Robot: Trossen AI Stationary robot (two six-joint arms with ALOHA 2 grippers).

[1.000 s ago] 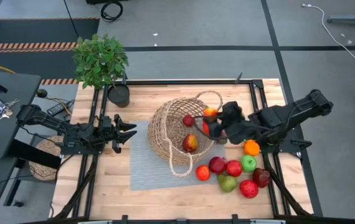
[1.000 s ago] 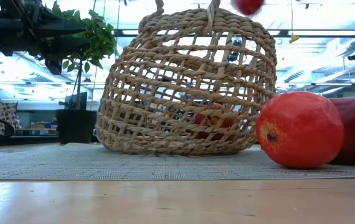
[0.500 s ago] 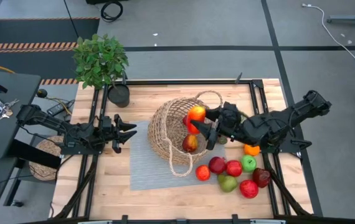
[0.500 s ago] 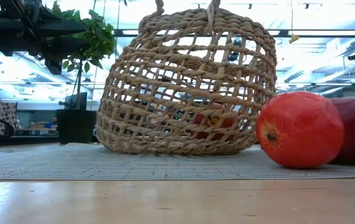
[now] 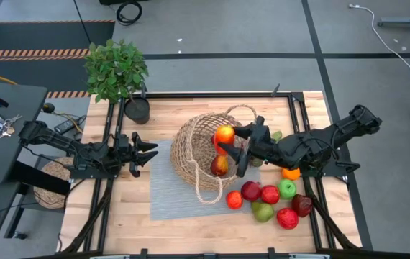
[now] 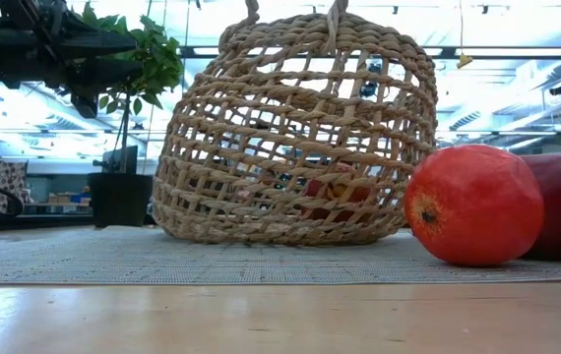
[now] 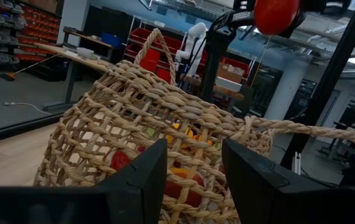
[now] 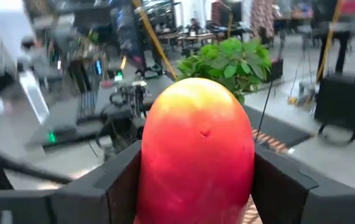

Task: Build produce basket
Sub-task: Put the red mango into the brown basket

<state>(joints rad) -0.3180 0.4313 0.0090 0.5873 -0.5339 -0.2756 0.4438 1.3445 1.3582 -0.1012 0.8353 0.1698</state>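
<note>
Crowding the table right of the basket, loose produce lies below right fingers clamping a red-orange fruit.

Rough woven wicker basket, wood table

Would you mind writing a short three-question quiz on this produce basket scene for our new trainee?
1. True or false: the basket stands upright on the mat.
2. What does the right gripper hold? A) a green apple B) a red-orange fruit C) nothing
3. Fill in: the left gripper waits to the basket's ____ in the high view, with open fingers.

Key
1. True: it stands on its base, its mouth facing up.
2. B: the red-orange fruit sits between the fingers at the basket's mouth.
3. Left, holding nothing.
</note>
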